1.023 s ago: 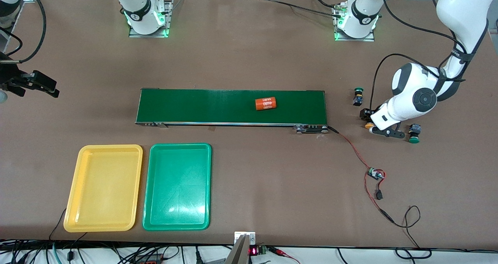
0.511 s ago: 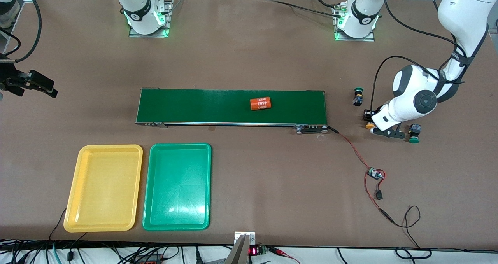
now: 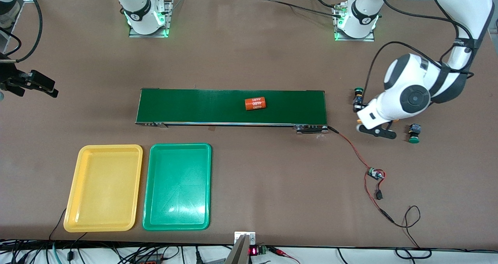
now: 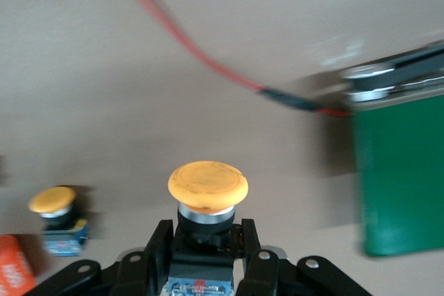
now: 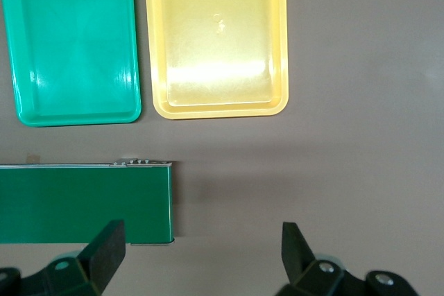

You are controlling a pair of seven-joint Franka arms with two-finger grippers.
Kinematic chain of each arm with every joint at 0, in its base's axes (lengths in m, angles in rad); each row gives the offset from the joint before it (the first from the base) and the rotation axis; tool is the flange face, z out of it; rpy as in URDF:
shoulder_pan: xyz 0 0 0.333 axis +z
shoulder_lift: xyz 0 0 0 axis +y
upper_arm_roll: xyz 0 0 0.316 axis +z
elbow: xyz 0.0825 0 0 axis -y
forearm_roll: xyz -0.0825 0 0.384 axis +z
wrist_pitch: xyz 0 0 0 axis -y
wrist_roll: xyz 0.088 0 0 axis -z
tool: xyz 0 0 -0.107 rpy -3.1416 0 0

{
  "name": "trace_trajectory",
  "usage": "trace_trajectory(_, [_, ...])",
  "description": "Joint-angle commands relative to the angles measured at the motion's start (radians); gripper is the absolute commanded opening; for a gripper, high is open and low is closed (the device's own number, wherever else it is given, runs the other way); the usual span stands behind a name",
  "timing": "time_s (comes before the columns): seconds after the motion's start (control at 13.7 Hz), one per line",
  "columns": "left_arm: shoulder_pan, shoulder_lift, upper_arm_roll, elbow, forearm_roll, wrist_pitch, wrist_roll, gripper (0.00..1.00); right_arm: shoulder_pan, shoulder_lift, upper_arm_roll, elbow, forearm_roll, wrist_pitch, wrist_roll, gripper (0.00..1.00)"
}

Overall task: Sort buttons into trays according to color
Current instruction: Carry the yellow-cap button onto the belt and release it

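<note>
1. Gripping a yellow-capped button [image 4: 207, 192], the left gripper [image 4: 205, 254] has its jaws closed most of the way on the black body under the cap — cap pointing sideways and clear of the fingers [image 4: 158, 240].
2. In the front view the left gripper [image 3: 375, 128] hangs over the table just off the conveyor belt [image 3: 229, 106] end, at the left arm's end of the table; the held button is hidden under the wrist there.
3. A second yellow-capped button [image 4: 55, 218] lies on its side on the table, seen only in the left wrist view, with part of an orange cylinder [image 4: 14, 268] just beside it.
4. One green-capped button [image 3: 358, 97] sits near the belt end, partly tucked against the left arm's wrist. Another green-capped button [image 3: 414, 133] lies on its side nearer the front camera, toward the table edge at the left arm's end.
5. An orange cylinder with white print [image 3: 255, 103] lies on the belt, past the middle toward the left arm's end.
6. The right gripper [image 5: 201, 251] waits with jaws wide apart and holding nothing — over the table at the right arm's end, by the belt's end.
7. The yellow tray [image 3: 83, 221] and green tray [image 3: 155, 223] lie side by side, nearer the front camera than the belt, yellow closer to the right arm's end. Neither has a button in it.
8. A red wire [image 3: 352, 149] runs from the belt end to a small circuit board [image 3: 375, 174].
</note>
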Motion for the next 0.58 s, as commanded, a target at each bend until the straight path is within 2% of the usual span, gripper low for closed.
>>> trace_trajectory(0.0, [-0.061,0.057,-0.04,0.039,-0.07,-0.013,-0.147,0.29,0.003,-0.002,0.003,0.011,0.002,-0.045,-0.011,1.0])
trace_trajectory(0.29, [-0.283,0.115,-0.035,0.079,-0.071,0.037,-0.455,0.28,-0.002,-0.002,0.002,0.011,0.002,-0.071,-0.012,1.0])
trace_trajectory(0.51, [-0.342,0.209,-0.032,0.071,-0.064,0.169,-0.601,0.28,0.003,-0.003,0.002,0.009,0.002,-0.066,0.0,1.0])
